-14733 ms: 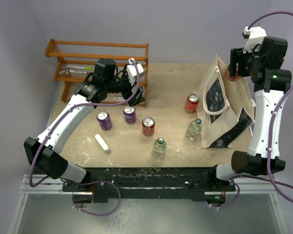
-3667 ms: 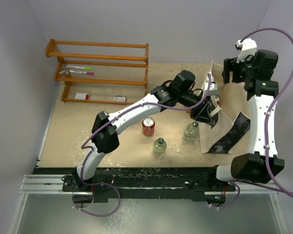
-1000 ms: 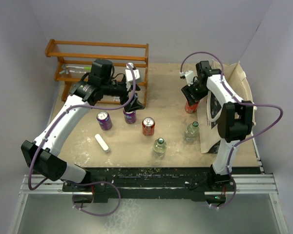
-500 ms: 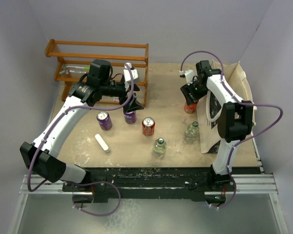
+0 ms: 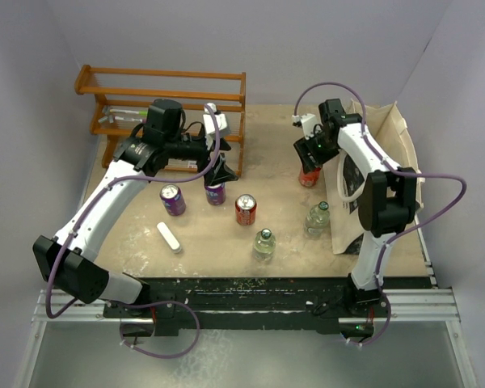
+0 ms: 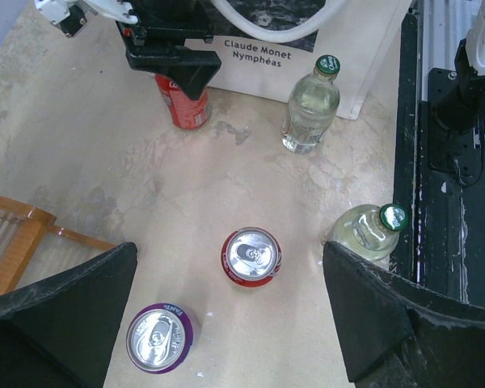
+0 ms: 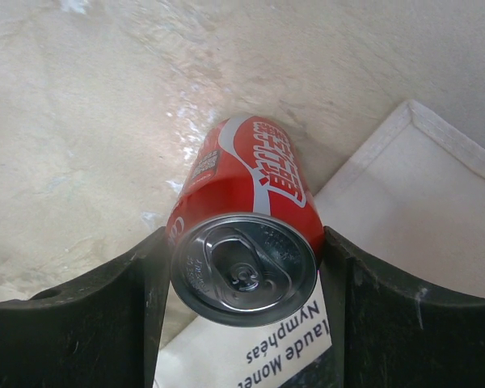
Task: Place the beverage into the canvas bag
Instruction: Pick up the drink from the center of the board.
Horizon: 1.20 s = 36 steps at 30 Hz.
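A red cola can (image 7: 250,194) sits between the fingers of my right gripper (image 7: 244,279), which is shut on it and holds it tilted. From above, this can (image 5: 308,177) and the right gripper (image 5: 309,162) are just left of the cream canvas bag (image 5: 385,166). The bag's printed side (image 7: 404,202) shows under the can. My left gripper (image 5: 218,171) hangs wide open and empty over a purple can (image 5: 215,192). In the left wrist view a second red can (image 6: 250,256) and the purple can (image 6: 160,338) lie below the left gripper (image 6: 226,323).
Another purple can (image 5: 172,199), a red can (image 5: 245,208) and two clear bottles (image 5: 263,242) (image 5: 320,214) stand mid-table. A white stick-shaped object (image 5: 169,238) lies near the front left. A wooden rack (image 5: 162,113) stands at the back left.
The right gripper has shifted slightly left with the red can, away from the bag's side. The left arm has barely moved.
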{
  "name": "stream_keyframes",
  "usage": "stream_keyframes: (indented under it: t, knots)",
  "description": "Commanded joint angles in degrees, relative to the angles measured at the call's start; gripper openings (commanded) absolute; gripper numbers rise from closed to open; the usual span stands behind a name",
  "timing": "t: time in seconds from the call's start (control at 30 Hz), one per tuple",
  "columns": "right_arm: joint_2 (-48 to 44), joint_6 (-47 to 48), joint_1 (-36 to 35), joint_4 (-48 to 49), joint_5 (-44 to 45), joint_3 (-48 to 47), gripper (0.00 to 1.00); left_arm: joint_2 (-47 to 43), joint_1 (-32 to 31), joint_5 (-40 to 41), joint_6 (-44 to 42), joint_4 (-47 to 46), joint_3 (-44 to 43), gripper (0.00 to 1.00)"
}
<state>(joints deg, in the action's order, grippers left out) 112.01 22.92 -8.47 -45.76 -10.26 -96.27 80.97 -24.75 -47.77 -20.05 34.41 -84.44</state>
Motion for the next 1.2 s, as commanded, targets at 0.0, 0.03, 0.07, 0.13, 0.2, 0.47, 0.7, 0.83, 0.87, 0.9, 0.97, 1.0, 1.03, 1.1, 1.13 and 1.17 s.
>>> stream_keyframes:
  t: [0.0,0.03,0.07,0.13,0.2,0.47,0.7,0.83,0.87,0.9,0.97,1.0,1.03,1.1,1.13,1.17]
  knots:
    - [-8.0,-3.3,-3.4,1.9,-4.1,-6.6,0.15,-1.1,0.5,-1.2,1.3,-3.1,0.3,0.99]
    - [-8.7,-3.8,-3.7,1.9,-4.8,-7.3,0.13,-1.1,0.5,-1.3,1.1,-3.0,0.4,0.99]
    - [-9.6,-4.4,-3.9,2.0,-5.4,-8.0,0.12,-1.0,0.5,-1.3,1.1,-3.1,0.6,0.99]
    - [-11.3,-5.5,-4.1,2.3,-6.4,-9.2,0.09,-0.9,0.5,-1.4,1.1,-3.3,0.9,1.0]
    - [-13.4,-6.4,-4.1,2.5,-6.9,-10.4,0.06,-0.9,0.5,-1.2,1.1,-3.5,1.1,1.0]
    - [-23.0,-7.9,-4.2,2.2,-7.3,-13.5,0.0,1.2,0.4,3.5,2.0,-7.1,2.1,0.92]
    - [-32.6,-8.0,-3.3,0.5,-3.5,-14.0,0.0,3.1,0.2,-0.6,3.5,-9.3,2.3,0.89]
    - [-36.2,-10.4,3.6,0.9,-6.1,-14.0,0.0,6.0,-3.2,-0.1,2.2,-8.0,-0.7,0.88]
    - [-37.0,-11.2,5.6,1.0,-7.4,-13.9,0.0,7.1,-4.8,0.4,0.9,-6.7,-2.1,0.88]
    - [-38.0,-11.6,7.1,1.1,-8.2,-13.8,0.0,8.3,-6.7,1.2,-0.7,-5.1,-3.6,0.88]
    - [-39.9,-12.2,10.0,1.2,-8.6,-13.4,0.0,11.1,-10.2,2.4,-3.3,-3.0,-6.4,0.88]
    - [-40.9,-12.6,11.5,1.3,-8.8,-13.0,0.0,12.2,-12.1,2.1,-3.3,-2.8,-7.5,0.88]
    - [-41.7,-13.2,13.4,1.6,-9.2,-12.6,0.0,13.3,-13.2,1.6,-2.8,-3.0,-8.6,0.88]
    - [-43.4,-14.2,17.2,2.1,-10.1,-11.5,0.0,15.7,-14.9,0.2,-0.3,-4.4,-11.3,0.88]
    - [-44.2,-14.6,19.2,2.4,-10.2,-10.8,0.0,17.0,-15.7,-0.3,1.3,-5.5,-12.4,0.88]
    - [-44.8,-15.1,20.9,2.7,-10.2,-10.2,0.0,18.1,-16.6,-0.8,3.0,-6.7,-13.6,0.88]
